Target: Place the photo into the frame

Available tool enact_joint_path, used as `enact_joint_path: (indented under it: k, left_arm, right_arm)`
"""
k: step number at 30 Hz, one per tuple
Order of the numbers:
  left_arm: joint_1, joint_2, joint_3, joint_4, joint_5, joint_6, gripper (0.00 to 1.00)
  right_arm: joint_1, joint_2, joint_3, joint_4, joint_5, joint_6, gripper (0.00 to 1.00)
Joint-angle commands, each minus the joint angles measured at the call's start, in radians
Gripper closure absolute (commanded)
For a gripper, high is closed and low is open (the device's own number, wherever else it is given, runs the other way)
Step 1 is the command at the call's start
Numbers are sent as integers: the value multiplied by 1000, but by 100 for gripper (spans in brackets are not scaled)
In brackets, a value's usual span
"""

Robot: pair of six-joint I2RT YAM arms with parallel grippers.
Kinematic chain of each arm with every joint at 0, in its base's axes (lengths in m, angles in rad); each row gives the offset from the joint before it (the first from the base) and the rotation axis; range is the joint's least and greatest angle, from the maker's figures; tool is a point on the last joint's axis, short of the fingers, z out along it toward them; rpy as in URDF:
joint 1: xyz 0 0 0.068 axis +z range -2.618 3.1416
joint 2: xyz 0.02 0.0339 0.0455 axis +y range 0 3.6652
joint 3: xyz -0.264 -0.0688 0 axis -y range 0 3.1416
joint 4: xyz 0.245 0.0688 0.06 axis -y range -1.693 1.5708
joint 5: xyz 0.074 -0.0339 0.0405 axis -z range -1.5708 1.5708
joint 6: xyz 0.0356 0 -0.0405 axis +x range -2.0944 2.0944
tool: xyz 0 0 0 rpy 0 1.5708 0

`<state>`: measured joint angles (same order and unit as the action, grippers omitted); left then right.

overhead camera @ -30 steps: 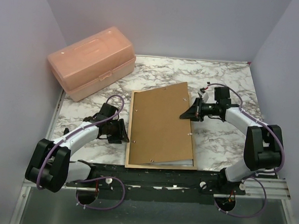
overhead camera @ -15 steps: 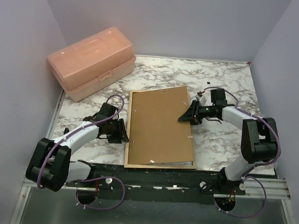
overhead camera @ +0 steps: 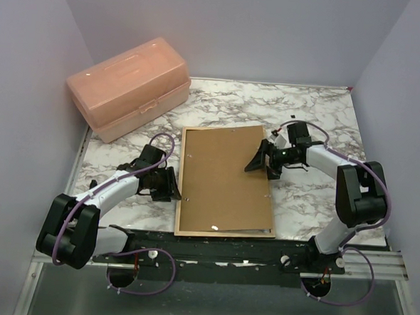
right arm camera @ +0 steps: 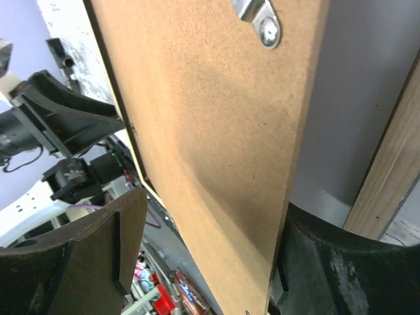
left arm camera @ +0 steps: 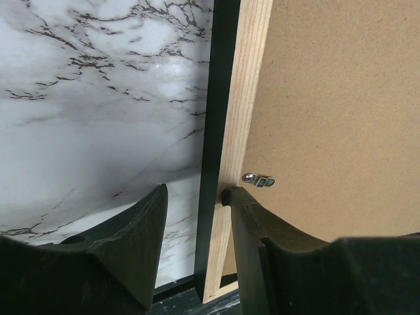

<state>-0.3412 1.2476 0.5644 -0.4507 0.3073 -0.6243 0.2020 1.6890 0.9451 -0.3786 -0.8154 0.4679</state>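
One marble surface [overhead camera: 320,107] carries one translucent peach box [overhead camera: 129,85] at its far left corner, lid closed, contents not discernible. The one frame [overhead camera: 181,191] lies back up against the middle of the near edge, tan wood rails showing, with one brown backing board [overhead camera: 223,176] resting in it. Two arms reach in from the sides. The left fingers [overhead camera: 170,186] stand partly apart, straddling the frame's left rail, one over the marble and one touching the wood. The right fingers [overhead camera: 255,162] are spread wide at the board's far right edge, the board between them and not pinched. The right wrist view shows that edge raised off the rail, with a pale sheet [right arm camera: 348,98] under it that is too little seen to identify. Each wrist view shows one small metal tab [left arm camera: 258,179] on the board.
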Motion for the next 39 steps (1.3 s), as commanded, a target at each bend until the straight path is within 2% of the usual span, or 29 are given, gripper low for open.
enact_joint_path:
  k: [1, 9, 23, 37, 39]
  left_arm:
    - [4, 18, -4, 19, -28, 21, 56]
    - [4, 15, -5, 17, -29, 23, 55]
    - [2, 4, -5, 12, -34, 23, 54]
    - [2, -7, -1, 2, -44, 23, 52]
    - [3, -7, -2, 3, -45, 23, 52]
  right_arm:
    - [40, 23, 57, -69, 112, -35, 24]
    - [111, 2, 94, -143, 377, -21, 8]
    - [210, -22, 150, -237, 653, 10, 3]
    - [235, -74, 172, -315, 811, 36, 0]
    - [235, -90, 163, -285, 777, 34, 0]
